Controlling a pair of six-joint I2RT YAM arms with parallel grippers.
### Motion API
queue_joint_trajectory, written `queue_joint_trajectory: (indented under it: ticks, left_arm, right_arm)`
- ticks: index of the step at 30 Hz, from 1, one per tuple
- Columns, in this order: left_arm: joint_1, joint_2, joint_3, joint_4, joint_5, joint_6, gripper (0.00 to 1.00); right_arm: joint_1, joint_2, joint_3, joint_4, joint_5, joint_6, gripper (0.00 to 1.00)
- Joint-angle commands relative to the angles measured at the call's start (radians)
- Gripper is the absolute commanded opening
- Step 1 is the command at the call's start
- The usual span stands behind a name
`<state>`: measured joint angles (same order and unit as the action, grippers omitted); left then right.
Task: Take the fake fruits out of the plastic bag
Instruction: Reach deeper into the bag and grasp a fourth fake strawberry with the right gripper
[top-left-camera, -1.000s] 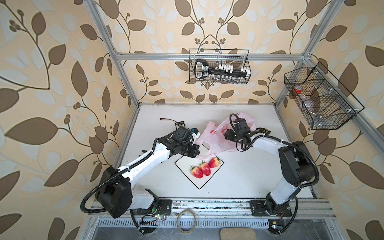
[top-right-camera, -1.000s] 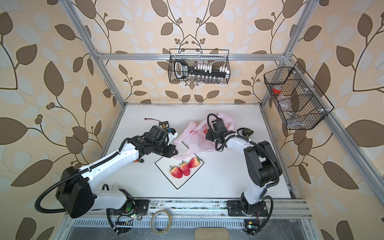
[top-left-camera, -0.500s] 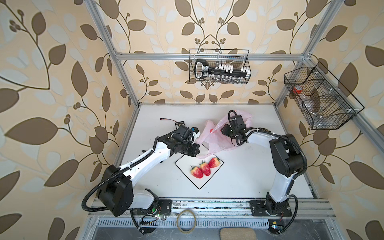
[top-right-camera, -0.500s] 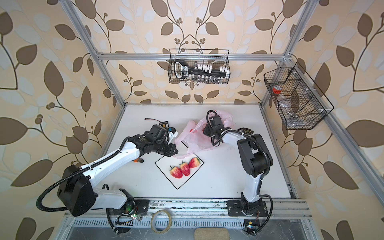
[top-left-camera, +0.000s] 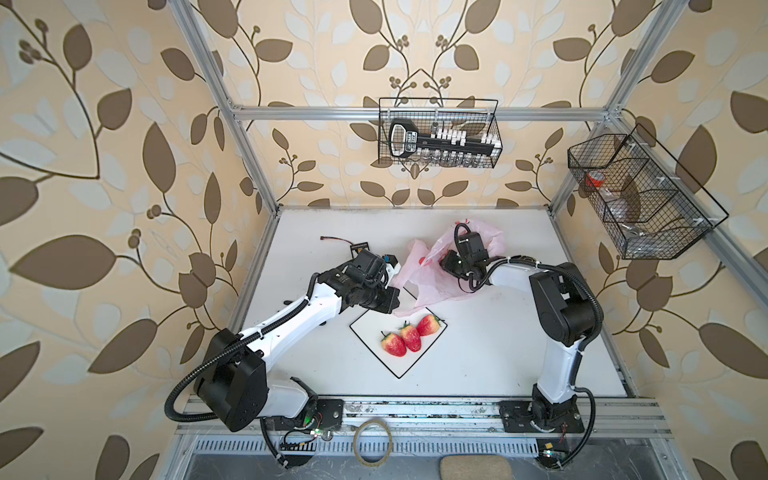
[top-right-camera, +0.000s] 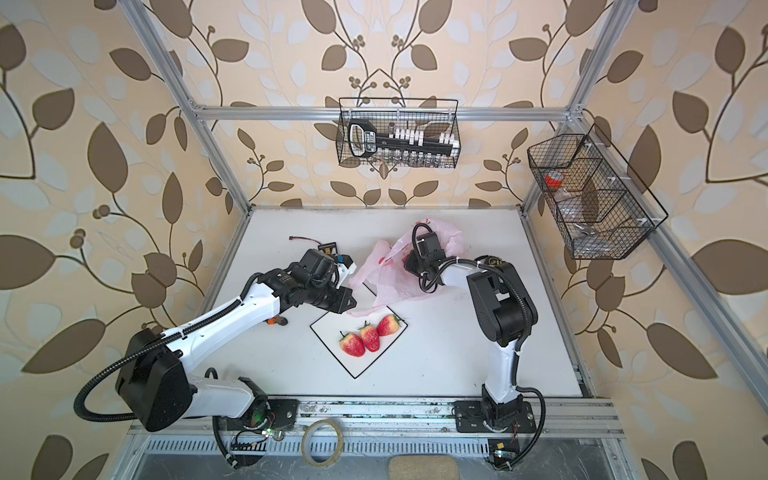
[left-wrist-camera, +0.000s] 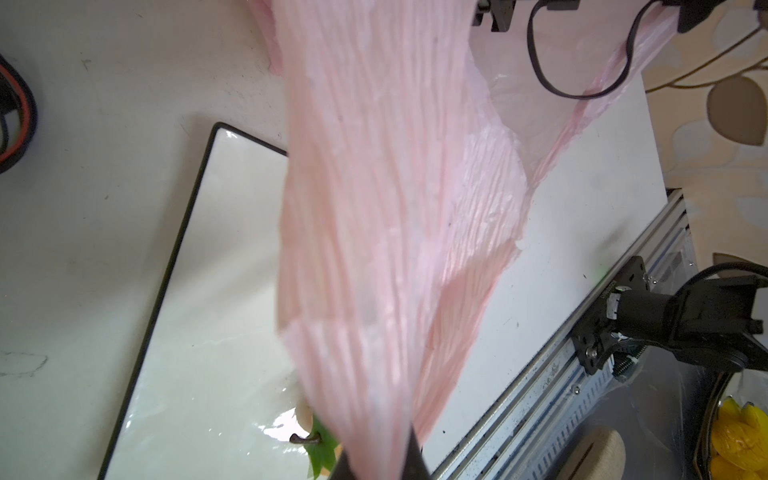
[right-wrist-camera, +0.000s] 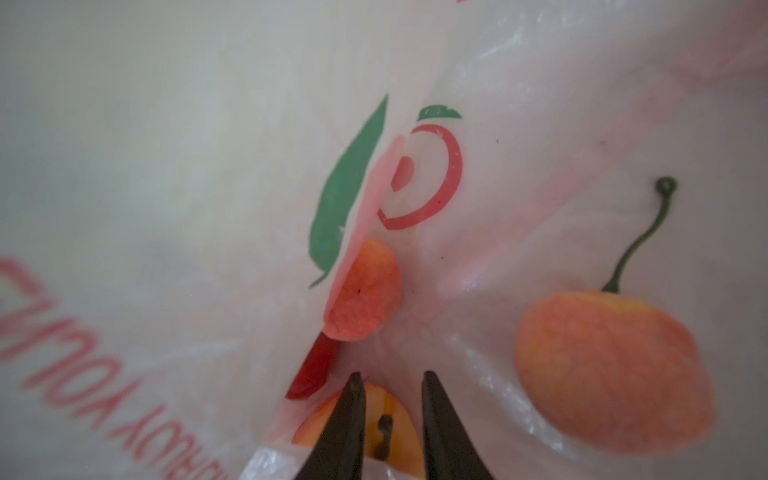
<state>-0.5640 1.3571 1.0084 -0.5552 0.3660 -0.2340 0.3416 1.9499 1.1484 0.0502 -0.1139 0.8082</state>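
Fruit (right-wrist-camera: 401, 428) sits between right claw (right-wrist-camera: 391, 374) tips, perhaps touching.

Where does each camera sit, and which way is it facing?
Top views: overhead, looking down on the table; left arm and right arm show.
Left wrist: on that arm, looking past the left gripper, shut on the plastic bag, to the plate.
Right wrist: on that arm, inside the bag; right gripper over fake fruits.
Shared: every view shows the bag.
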Motion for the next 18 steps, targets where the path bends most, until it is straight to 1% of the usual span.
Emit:
queue_joint_trajectory:
  ticks: [1, 3, 4, 8, 10, 14, 15, 18]
  left_arm:
    - [-0.007, 0.000, 0.045, -0.008, 0.014, 0.023, 0.00]
    - [-0.007, -0.001, 0.045, -0.009, 0.012, 0.024, 0.00]
    - [-0.005, -0.001, 0.045, -0.009, 0.011, 0.025, 0.00]
    - [-0.006, -0.004, 0.045, -0.008, 0.010, 0.026, 0.00]
    - [-0.007, -0.005, 0.044, -0.008, 0.008, 0.026, 0.00]
    - [-0.005, -0.004, 0.044, -0.005, 0.009, 0.024, 0.00]
    - [-0.006, -0.004, 0.044, -0.005, 0.010, 0.025, 0.00]
    - [-0.006, -0.008, 0.044, -0.005, 0.004, 0.022, 0.00]
  right_arm:
    - [-0.002, 0.023, 0.007, 0.020, -0.014, 0.014, 0.23]
    - [-0.002, 0.024, 0.008, 0.020, -0.009, 0.012, 0.22]
    - [-0.002, 0.023, 0.010, 0.019, -0.004, 0.008, 0.19]
    - [-0.002, 0.021, 0.019, -0.006, 0.026, -0.008, 0.14]
    - [-0.002, 0.017, 0.019, -0.011, 0.034, -0.017, 0.10]
    - [-0.003, 0.010, 0.017, -0.013, 0.032, -0.018, 0.06]
    - [-0.002, 0.007, 0.016, -0.013, 0.034, -0.021, 0.03]
    - [-0.003, -0.015, 0.011, -0.013, 0.045, -0.027, 0.01]
